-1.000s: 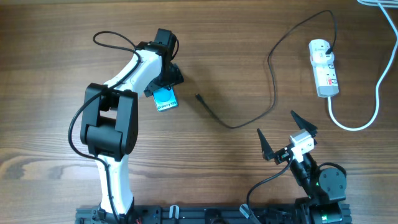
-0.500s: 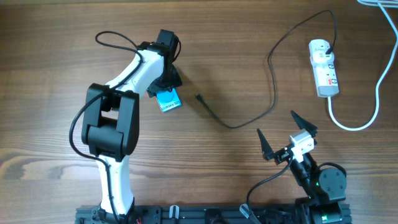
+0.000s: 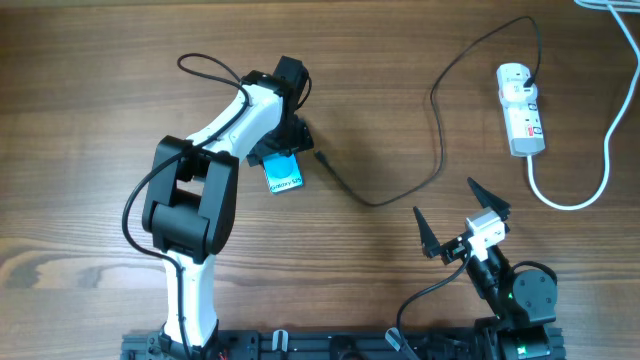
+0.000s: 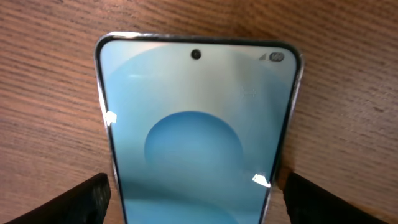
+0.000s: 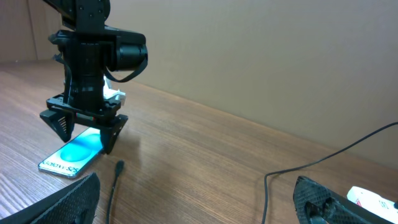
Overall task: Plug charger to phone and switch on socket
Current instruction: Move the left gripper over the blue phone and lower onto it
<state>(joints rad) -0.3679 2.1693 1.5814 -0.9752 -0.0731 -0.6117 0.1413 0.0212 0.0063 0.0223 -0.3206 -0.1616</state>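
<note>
From above, you see the phone flat on the table, one end under the left gripper. The charger has its tip just beside the phone, not in it. The socket is well apart, near the right edge. The right gripper waits at the front, jaws wide and empty.

In the left wrist view, your fingers stand at both long edges of the phone. A strip of wood shows on one side, so I judge the jaws released.

The right wrist view shows the tip on the wood, apart from the phone.

Both steps remain, I think: plugging in and switching on. The switch is too small to read.
</note>
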